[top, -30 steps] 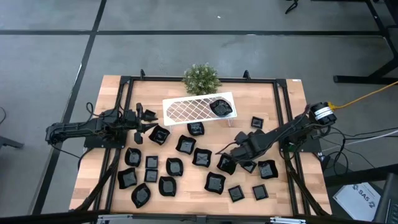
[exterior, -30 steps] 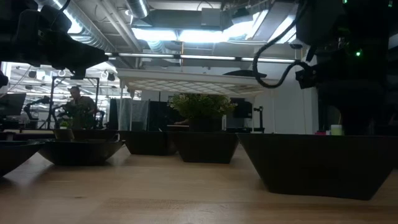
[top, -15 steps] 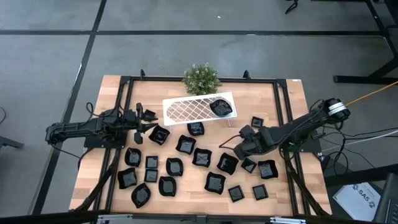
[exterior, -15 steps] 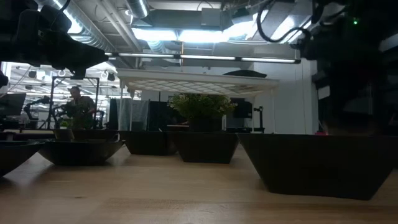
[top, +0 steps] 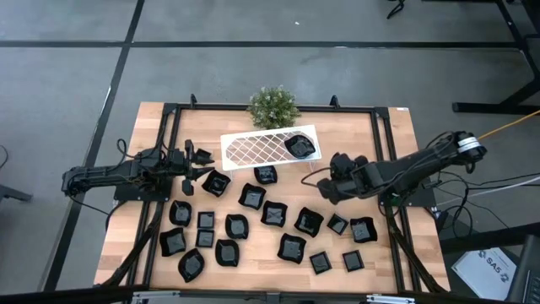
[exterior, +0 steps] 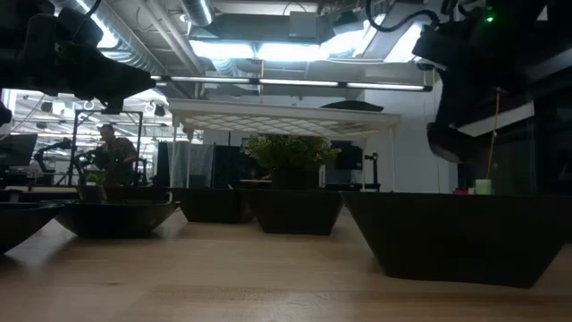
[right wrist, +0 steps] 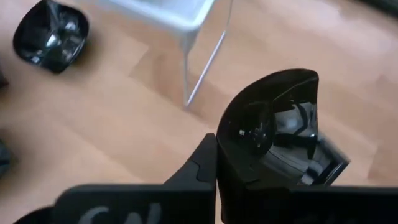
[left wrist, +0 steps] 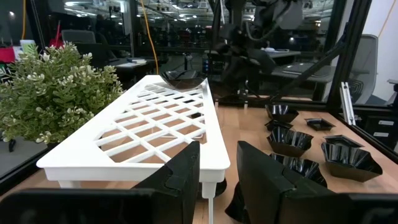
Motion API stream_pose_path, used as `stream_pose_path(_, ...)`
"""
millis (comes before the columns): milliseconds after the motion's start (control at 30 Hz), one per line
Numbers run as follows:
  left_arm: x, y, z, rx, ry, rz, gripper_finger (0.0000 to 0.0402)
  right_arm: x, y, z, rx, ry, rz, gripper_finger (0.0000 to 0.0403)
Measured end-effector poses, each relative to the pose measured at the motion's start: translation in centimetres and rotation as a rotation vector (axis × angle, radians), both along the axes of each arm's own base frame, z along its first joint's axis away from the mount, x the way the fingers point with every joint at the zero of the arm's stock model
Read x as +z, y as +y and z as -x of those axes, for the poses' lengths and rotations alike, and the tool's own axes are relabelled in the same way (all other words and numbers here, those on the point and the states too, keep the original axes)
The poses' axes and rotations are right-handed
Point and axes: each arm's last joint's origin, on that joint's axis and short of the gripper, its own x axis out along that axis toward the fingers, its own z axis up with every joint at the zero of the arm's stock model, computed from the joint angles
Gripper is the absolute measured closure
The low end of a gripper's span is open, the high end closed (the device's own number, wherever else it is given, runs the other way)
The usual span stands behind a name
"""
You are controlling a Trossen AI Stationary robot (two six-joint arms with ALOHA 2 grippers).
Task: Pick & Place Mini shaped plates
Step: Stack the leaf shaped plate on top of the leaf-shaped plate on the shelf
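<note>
Right wrist view — glossy black dish [right wrist: 273,134]

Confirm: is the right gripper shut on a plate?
Yes. The right gripper is shut on a glossy black plate, lifted off the table beside the white rack's leg.

The right gripper [right wrist: 217,163] is pinching a shiny black plate [right wrist: 273,127] above the wooden table [right wrist: 93,118]. Another black plate [right wrist: 51,36] is sitting at ten o'clock, and a white rack leg [right wrist: 202,62] is standing at twelve.

The right hand [top: 327,187] has lifted a small black dish [right wrist: 273,134] off the tabletop [top: 388,152] and swung toward the white rack [top: 253,149].
</note>
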Motion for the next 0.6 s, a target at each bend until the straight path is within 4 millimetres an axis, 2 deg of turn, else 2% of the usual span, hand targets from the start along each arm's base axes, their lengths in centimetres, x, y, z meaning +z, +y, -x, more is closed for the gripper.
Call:
stream_pose_path(133, 0.0, 0.0, 0.0, 0.000, 0.000, 0.000, 0.0302, 0.8, -0.9, -0.4, 0.015, 0.014, 0.076, 0.0403)
stream_pose_path(367, 0.0, 0.0, 0.0, 0.000, 0.000, 0.000, 0.0302, 4.8, -1.9, -1.7, 0.108, 0.019, 0.275, 0.0403)
stream_pose_path(600, 0.0, 0.0, 0.0, 0.000, 0.000, 0.000, 0.0302, 8.6, -2.2, -3.3, 0.368, 0.091, 0.478, 0.0403)
